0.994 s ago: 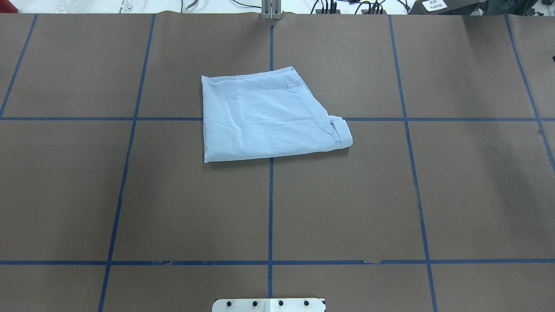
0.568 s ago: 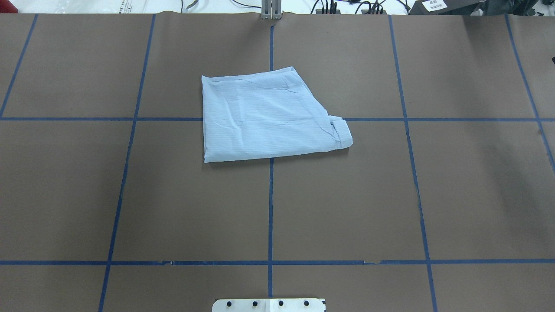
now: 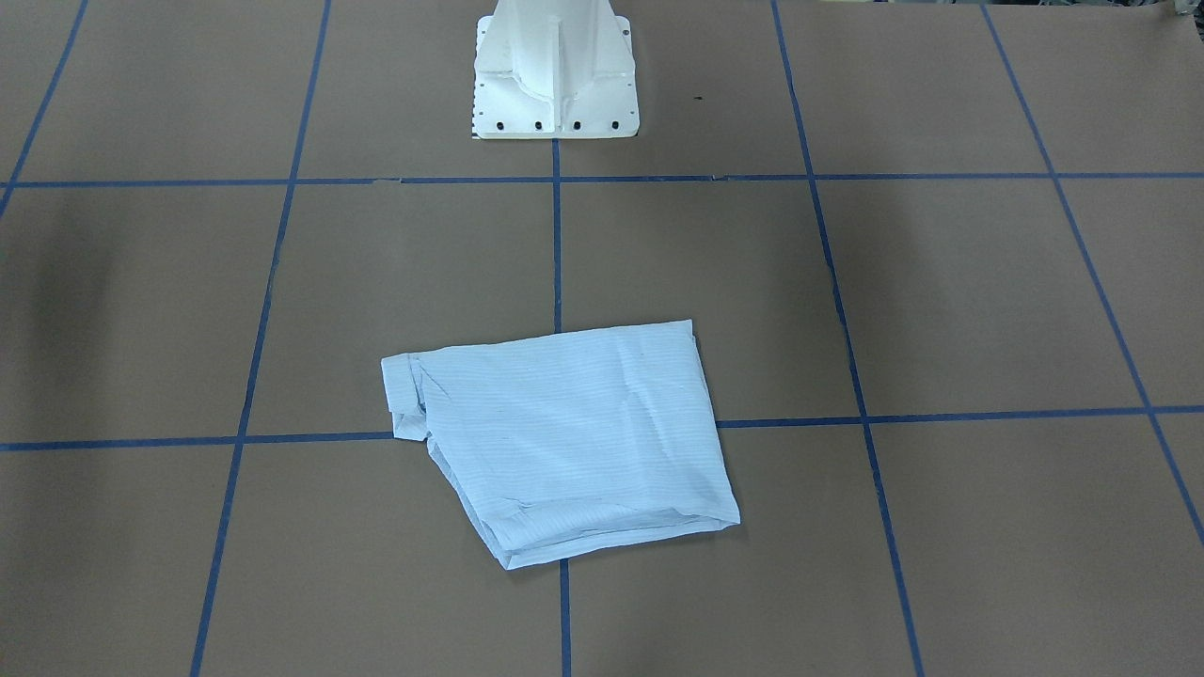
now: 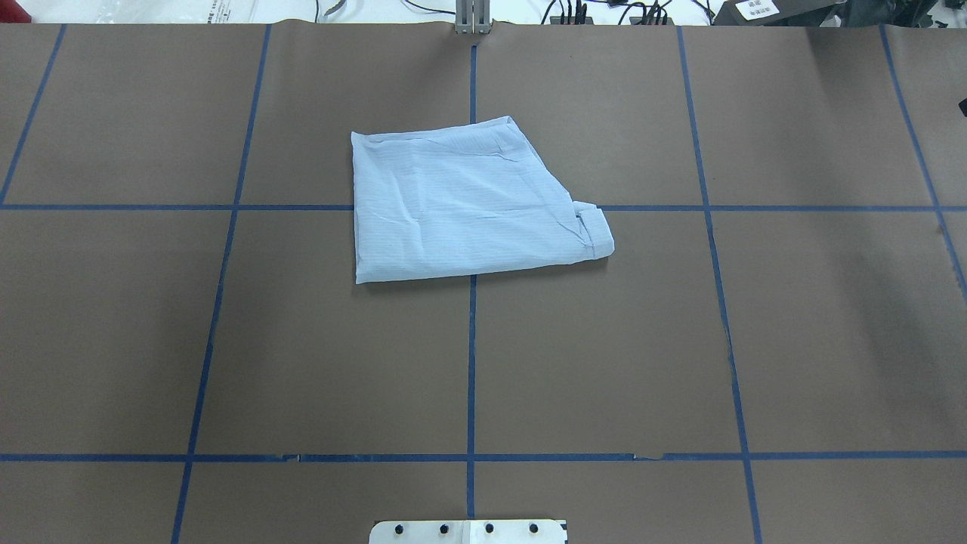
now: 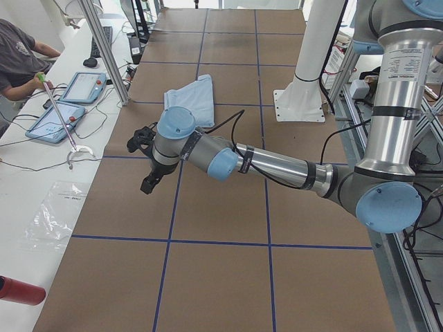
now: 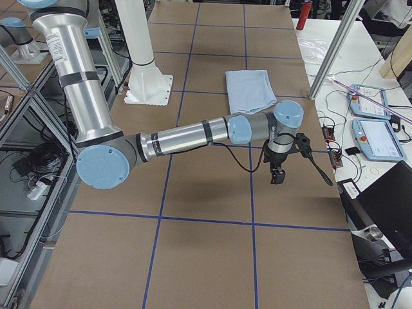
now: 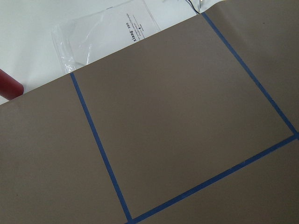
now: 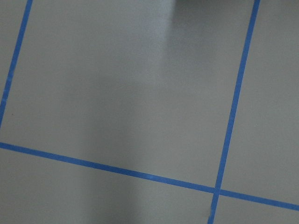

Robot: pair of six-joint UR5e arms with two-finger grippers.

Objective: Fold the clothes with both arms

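Left pincer (image 5: 148,183) and right pincer (image 6: 278,175) hang wide of the folded shirt (image 4: 464,204)!
Spread or pressed together? Both are spread wide. Each hovers high over the worktop (image 4: 604,363), well apart from the cloth, likely held out there to leave it clear. The shirt lies a flat packet, upper centre of the overhead frame; folding looks done.
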